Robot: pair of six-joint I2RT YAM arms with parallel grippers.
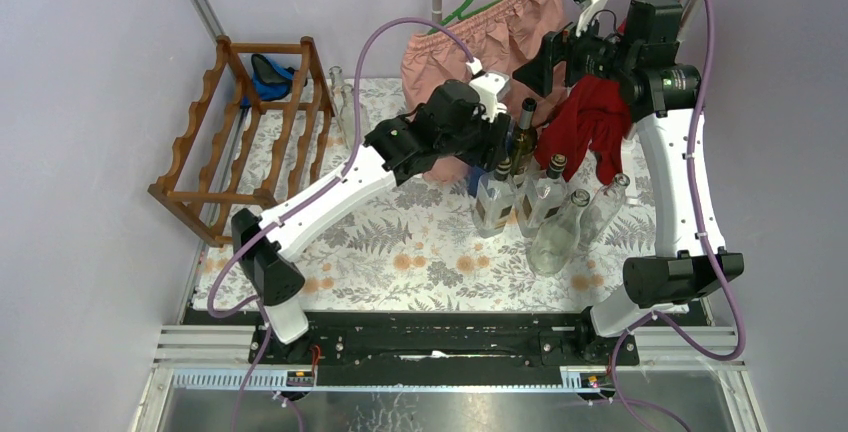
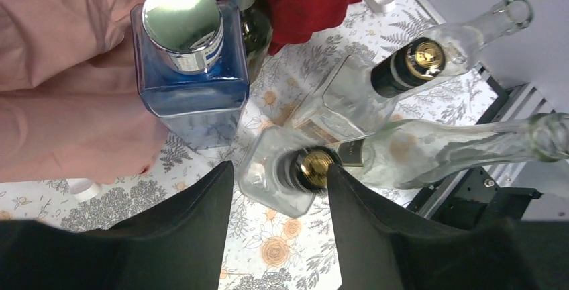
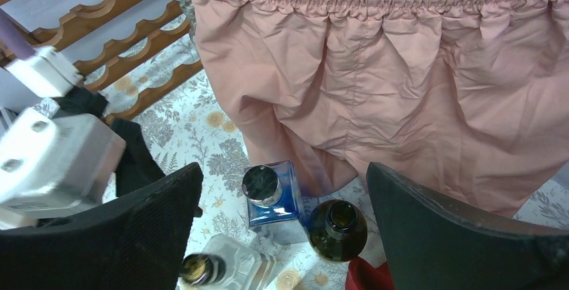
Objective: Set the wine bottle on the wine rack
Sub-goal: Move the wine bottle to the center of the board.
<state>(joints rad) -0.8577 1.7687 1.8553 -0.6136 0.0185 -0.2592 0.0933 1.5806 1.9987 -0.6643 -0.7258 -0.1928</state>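
Observation:
The wine bottle (image 1: pixel 523 130) is dark green with an open mouth and stands upright at the back of a cluster of bottles; it also shows in the right wrist view (image 3: pixel 337 228). My left gripper (image 1: pixel 505 152) hovers just left of it, open (image 2: pixel 278 172) above a clear square bottle (image 2: pixel 282 176) with a black-and-gold cap, holding nothing. High over the cluster my right gripper (image 1: pixel 533 69) stands wide open (image 3: pixel 283 169), looking down on the wine bottle. The wine rack (image 1: pixel 250 137), reddish-brown with wavy rails, stands at the far left (image 3: pixel 100 35) with no bottles in it.
A blue square bottle (image 2: pixel 188 82) with a silver cap stands beside the wine bottle. Several clear bottles (image 1: pixel 560 232) crowd the front right. Pink shorts (image 1: pixel 480 32) on a green hanger and a red cloth (image 1: pixel 590 122) hang behind. A clear bottle (image 1: pixel 340 97) stands by the rack.

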